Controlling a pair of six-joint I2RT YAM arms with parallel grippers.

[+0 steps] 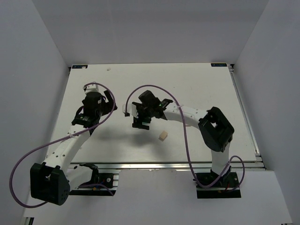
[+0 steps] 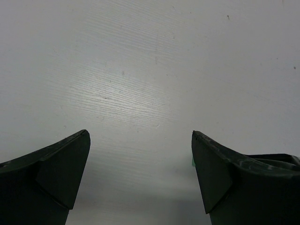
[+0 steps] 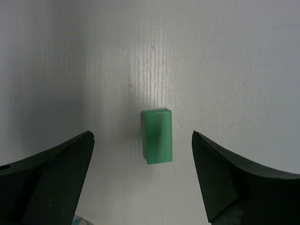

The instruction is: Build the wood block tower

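Right claw point(image 3: 141, 134) stands wide open with the green block point(image 3: 157, 137) lying flat on the bench point(image 3: 243, 65), centred in its gap, evidently lined up for pickup; left claw point(image 2: 140, 133) likewise wide, empty.

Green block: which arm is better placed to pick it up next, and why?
Right. The right fingers stand open with the green block lying in line between them, untouched. The left fingers, also open, frame only table surface.
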